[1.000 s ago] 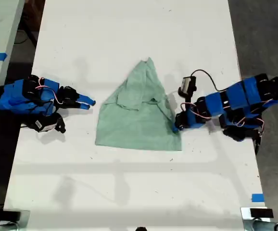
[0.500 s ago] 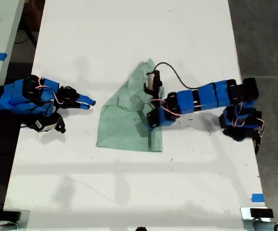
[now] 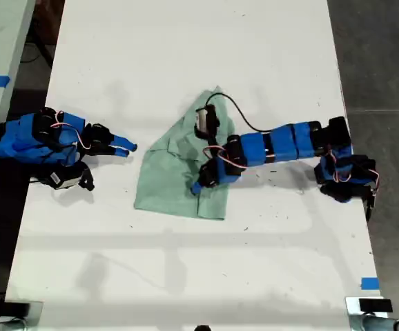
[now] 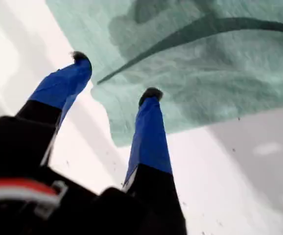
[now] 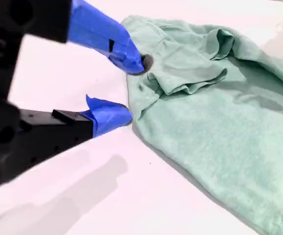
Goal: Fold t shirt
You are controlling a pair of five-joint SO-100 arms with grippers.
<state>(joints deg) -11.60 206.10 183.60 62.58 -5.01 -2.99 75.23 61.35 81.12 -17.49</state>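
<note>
The pale mint-green t shirt (image 3: 166, 181) lies on the white table (image 3: 186, 276), its edge on the exterior view's right folded over onto itself. My first gripper (image 3: 198, 185) reaches in from the exterior view's right, over the folded part. In the first wrist view my first gripper (image 4: 114, 76) is open, and the t shirt's (image 4: 205, 73) folded corner lies below its fingertips. My second gripper (image 3: 125, 146) rests on the table at the exterior view's left, just off the shirt's corner. It is open (image 5: 127, 88), with the t shirt's (image 5: 220, 122) rumpled edge at its fingertips.
A black cable (image 3: 244, 123) loops from the first arm's wrist camera over the shirt's top. Blue tape marks (image 3: 369, 283) sit near the table's front corner at the exterior view's right. Dark floor (image 3: 386, 55) borders the table on that side.
My first gripper has carried the shirt's corner from the exterior view's right across toward the left, folding that side over. Its jaws now stand apart. The second arm has not moved.
</note>
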